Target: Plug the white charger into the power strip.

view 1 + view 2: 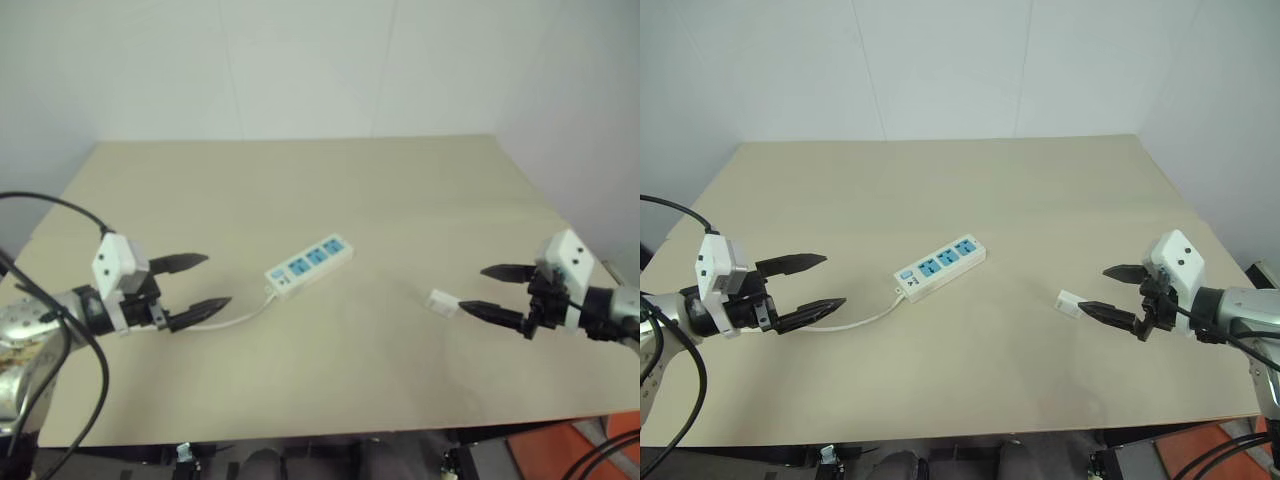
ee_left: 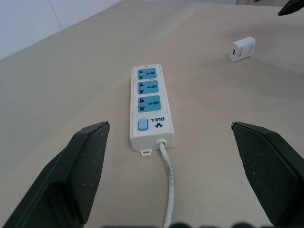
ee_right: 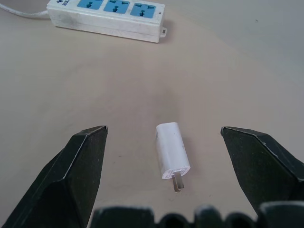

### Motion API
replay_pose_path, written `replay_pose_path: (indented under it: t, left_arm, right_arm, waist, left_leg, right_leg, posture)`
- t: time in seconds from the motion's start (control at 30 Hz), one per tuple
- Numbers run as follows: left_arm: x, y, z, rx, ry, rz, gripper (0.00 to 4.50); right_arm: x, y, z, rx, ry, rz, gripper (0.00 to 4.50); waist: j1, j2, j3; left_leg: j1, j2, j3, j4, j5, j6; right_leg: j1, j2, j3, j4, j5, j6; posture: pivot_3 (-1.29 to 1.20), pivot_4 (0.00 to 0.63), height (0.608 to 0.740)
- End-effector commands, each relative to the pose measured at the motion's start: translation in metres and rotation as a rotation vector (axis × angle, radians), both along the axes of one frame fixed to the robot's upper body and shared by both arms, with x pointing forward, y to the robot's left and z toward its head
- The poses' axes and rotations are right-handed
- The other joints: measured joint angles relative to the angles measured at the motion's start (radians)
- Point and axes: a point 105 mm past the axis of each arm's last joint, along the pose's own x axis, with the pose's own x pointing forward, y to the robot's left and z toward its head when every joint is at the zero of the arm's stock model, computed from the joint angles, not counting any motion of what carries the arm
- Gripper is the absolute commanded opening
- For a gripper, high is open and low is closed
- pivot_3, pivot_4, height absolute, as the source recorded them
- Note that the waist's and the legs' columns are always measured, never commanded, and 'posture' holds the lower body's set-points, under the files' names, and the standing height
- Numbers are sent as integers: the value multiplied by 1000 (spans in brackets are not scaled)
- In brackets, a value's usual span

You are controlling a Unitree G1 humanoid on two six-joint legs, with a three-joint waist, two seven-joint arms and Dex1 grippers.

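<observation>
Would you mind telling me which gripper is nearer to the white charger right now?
The right gripper, open, sits right beside the white charger lying on the table. The left gripper, also open, is far across, beyond the power strip.

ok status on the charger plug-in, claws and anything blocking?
Both claws open, empty: left claw, right claw. White charger lying flat on table, unplugged, just ahead of right claw. Power strip apart, sockets free. Nothing between them.

I see a beige table bearing two items: the power strip lying flat near the centre, its thin cord trailing leftward, and the white charger on its side, well apart to its right.
</observation>
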Motion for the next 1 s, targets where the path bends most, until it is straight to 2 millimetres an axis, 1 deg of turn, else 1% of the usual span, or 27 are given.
replay_pose_path:
  t: [0.03, 0.3, 0.4, 0.5, 0.57, 0.67, 0.77, 0.9, 1.0]
  left_arm:
    - [-2, -4, 6, 9, -28, -18, 4480]
    - [-1, -4, 6, 10, -28, -19, 4480]
    - [5, -7, 3, 18, -34, -16, 4480]
    - [20, -17, -3, 28, -58, -10, 4480]
    - [36, -25, -9, 45, -93, 6, 4480]
    - [59, -35, -17, 14, -124, 29, 4480]
    - [78, -44, -32, 8, -129, 38, 4480]
    - [90, -59, -53, -9, -94, -5, 4480]
    - [97, -67, -66, -40, -77, -8, 4480]
  right_arm:
    - [-1, 5, 16, -3, -69, 26, 4500]
    - [-2, 6, 17, 9, -76, 31, 4500]
    - [-1, 11, 20, 33, -85, 39, 4500]
    - [4, 17, 21, 43, -94, 52, 4500]
    - [7, 22, 21, 45, -98, 67, 4500]
    - [11, 30, 25, 58, -114, 89, 4500]
    - [15, 35, 26, 62, -122, 97, 4500]
    - [17, 38, 28, 72, -134, 100, 4500]
    - [15, 40, 30, 80, -142, 99, 4500]
  waist:
    - [0, 0, 0]
    - [0, 0, 0]
    - [0, 0, 0]
    - [2, 0, 0]
    - [4, 0, 0]
    - [5, 0, 0]
    - [5, 0, 0]
    - [3, 0, 0]
    - [3, 0, 0]
  left_leg:
    - [0, 0, 0, 0, 0, 0]
    - [0, 0, 0, 0, 0, 0]
    - [0, 0, 0, 0, 0, 0]
    - [0, 0, 0, 1, 0, 0]
    - [1, -1, -1, 1, 0, 0]
    - [0, -1, -1, 1, 0, 0]
    - [-1, -2, -1, 1, 0, 0]
    - [-1, -2, -1, 2, 0, 0]
    - [-1, -2, -1, 3, 0, 0]
  right_leg:
    - [0, 0, 0, 0, 0, 0]
    - [0, 0, 0, 0, 0, 0]
    - [0, 0, 0, 0, 0, 0]
    - [1, 0, 0, 1, 0, 0]
    - [1, 0, 0, 1, 0, 0]
    - [1, 0, -1, 0, 0, 0]
    - [0, 0, 0, 0, 1, 0]
    - [0, -1, 0, 0, 1, 0]
    - [1, -1, 0, 1, 1, 1]
  posture:
    - [0, 150, 740]
    - [0, 150, 740]
    - [0, 150, 740]
    - [0, 150, 740]
    - [0, 150, 740]
    - [0, 150, 740]
    - [0, 150, 740]
    - [0, 150, 740]
    - [0, 150, 740]
